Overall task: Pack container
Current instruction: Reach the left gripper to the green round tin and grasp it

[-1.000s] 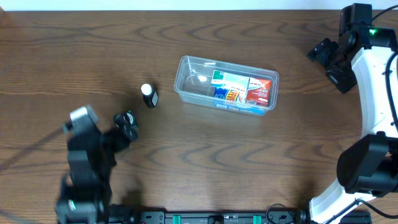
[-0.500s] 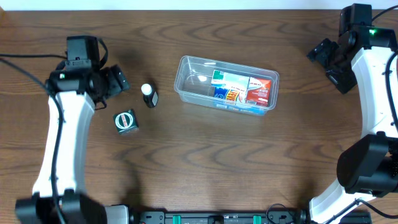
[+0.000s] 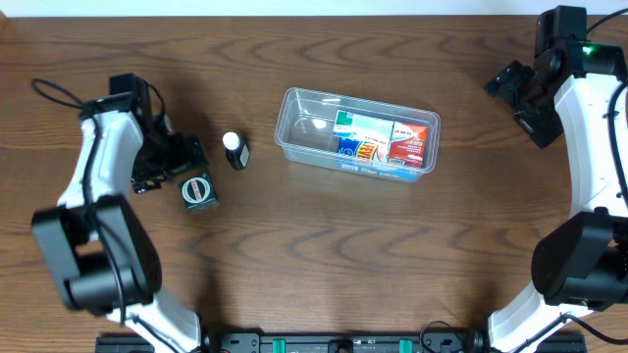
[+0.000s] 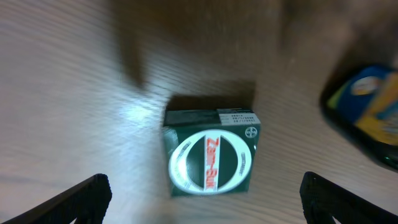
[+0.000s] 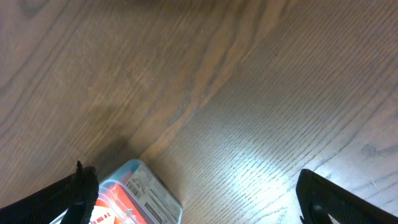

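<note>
Swinging down from the upper left, the left gripper (image 4: pixel 204 196) arrived over the green Zam-Buk box (image 4: pixel 211 160) at frame left, jaws spread wide and empty. The clear container (image 3: pixel 294 118), at centre, already held several cartons; a white-capped bottle (image 3: pixel 235 150) stood between. Picking the box appeared the step in hand: lower, close, carry right. The right gripper (image 5: pixel 199 196), upper right, hung open.

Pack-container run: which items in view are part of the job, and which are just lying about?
Job: clear plastic rectangular container; printed cartons already inside it; green square box with white oval label, below the open left claw; probably the small white-capped dark bottle.
Not job items: brown wooden table; black robot cable.
</note>
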Controlling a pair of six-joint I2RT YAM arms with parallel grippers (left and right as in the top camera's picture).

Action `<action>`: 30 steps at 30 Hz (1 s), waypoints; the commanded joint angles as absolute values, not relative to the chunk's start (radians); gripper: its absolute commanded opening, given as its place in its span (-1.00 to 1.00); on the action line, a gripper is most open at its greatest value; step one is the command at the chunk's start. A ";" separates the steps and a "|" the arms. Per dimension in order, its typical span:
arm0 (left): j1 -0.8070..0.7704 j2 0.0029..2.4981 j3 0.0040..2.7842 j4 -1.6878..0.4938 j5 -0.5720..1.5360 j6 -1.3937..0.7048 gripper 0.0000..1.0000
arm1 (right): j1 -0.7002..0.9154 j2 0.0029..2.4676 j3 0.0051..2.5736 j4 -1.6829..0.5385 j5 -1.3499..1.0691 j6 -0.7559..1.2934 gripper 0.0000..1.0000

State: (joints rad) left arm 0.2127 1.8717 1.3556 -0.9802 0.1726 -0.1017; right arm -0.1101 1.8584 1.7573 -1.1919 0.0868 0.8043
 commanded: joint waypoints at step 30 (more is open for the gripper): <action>0.211 1.990 1.494 -1.137 0.200 -0.065 0.16 | -0.117 1.864 1.757 -1.193 0.104 0.815 0.99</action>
